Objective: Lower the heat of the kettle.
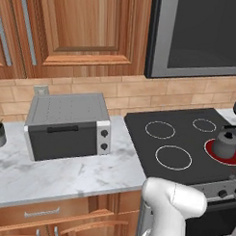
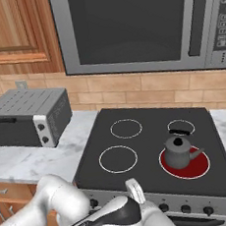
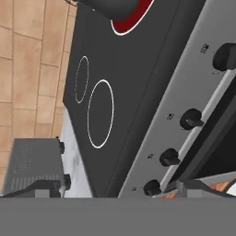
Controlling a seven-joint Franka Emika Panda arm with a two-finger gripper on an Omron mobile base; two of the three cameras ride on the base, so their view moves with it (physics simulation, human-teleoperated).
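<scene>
The small dark-grey kettle (image 2: 179,152) stands on the stove's front right burner (image 2: 190,168), which glows red. In the left base view the kettle (image 1: 227,143) is at the far right edge. The hand view is rolled: the kettle's base (image 3: 115,5) and the red burner (image 3: 134,20) sit at its top. A row of black knobs (image 3: 191,119) runs along the stove's grey front panel (image 3: 203,83). My gripper (image 3: 119,190) is open in front of that panel, near the knobs at the left end, its fingertips (image 3: 46,189) wide apart with nothing between them.
A grey toaster oven (image 1: 66,125) stands on the marble counter (image 1: 65,176) left of the black cooktop (image 2: 138,147). A microwave (image 2: 135,23) hangs above the stove. The three other burner rings (image 2: 118,159) are dark. My white arm (image 2: 61,209) reaches across the stove front.
</scene>
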